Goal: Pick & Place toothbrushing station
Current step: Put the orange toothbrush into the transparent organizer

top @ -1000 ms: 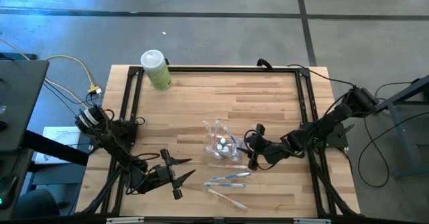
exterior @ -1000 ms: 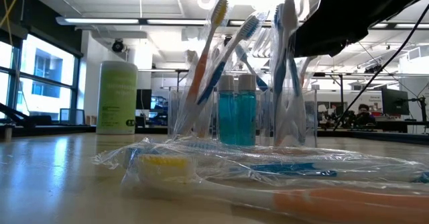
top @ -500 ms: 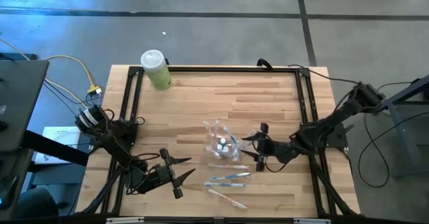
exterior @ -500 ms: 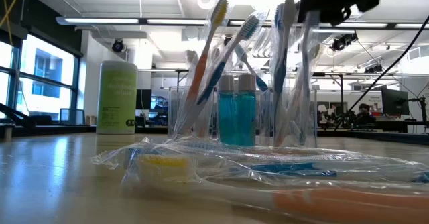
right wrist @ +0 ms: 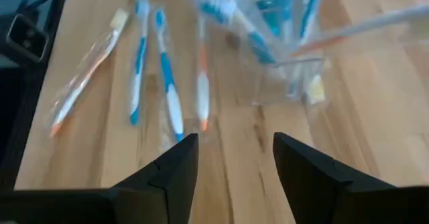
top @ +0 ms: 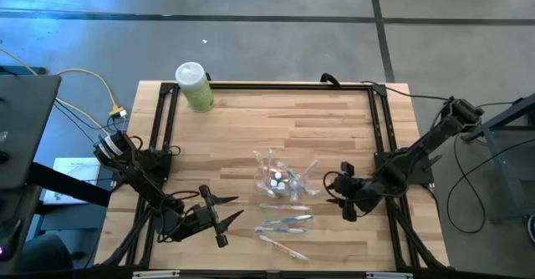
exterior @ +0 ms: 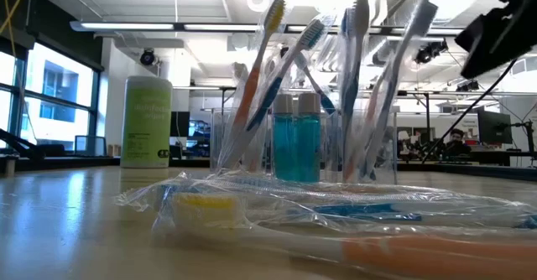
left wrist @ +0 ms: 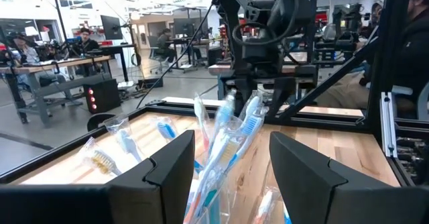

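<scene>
The toothbrushing station is a small clear holder [top: 278, 181] standing on the wooden table, with slim blue and orange toothbrushes [exterior: 289, 70] upright in it and two teal, white-capped tubes [exterior: 296, 146]. One toothbrush [exterior: 409, 58] leans out toward the right. Four wrapped toothbrushes [top: 284, 223] lie flat nearer the front edge. My right gripper [top: 337, 197] hangs open just right of the holder, tilted down, with nothing between its fingers [right wrist: 174, 167]. My left gripper [top: 234, 209] waits open at the front left, pointing level at the holder.
A pale green white-capped bottle [top: 194, 87] stands at the far left corner. Black frame rails [top: 163, 129] run along the table's left, right and far sides. Bare wood lies between the bottle and the holder. People sit at desks in the room beyond.
My right gripper has drawn back from the holder toward the table's right edge, tipping more steeply down. The toothbrush it stood over now rests free in the holder, its head leaning farther right than before.
</scene>
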Motion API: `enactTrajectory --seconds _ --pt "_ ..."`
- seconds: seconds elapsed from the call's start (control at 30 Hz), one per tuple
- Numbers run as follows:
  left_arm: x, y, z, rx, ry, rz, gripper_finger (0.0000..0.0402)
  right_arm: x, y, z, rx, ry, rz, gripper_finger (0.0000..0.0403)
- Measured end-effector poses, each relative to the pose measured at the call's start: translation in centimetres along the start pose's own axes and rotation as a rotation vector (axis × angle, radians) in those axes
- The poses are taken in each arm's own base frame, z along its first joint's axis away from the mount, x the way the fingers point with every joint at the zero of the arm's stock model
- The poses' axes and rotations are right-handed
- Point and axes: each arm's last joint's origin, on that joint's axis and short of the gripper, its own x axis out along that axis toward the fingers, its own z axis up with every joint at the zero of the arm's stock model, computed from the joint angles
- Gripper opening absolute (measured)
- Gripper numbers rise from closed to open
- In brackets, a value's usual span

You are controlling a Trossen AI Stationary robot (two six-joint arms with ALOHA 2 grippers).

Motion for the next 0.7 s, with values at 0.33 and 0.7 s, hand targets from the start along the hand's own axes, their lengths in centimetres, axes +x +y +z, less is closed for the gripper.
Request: enactTrajectory --seconds 0.33,0.7 --pt "0.8 0.3 -0.1 -0.021 -0.002 0.025 0.0187 0.5 -1.3 0.9 -0.015 -0.041 -0.104 0.0184" --pt "-0.3 -0.1 -0.1 -0.015 0.003 -0.011 0.0187 3.1 -4.8 -3.7 0.118 -0.145 -0.340 0.0184"
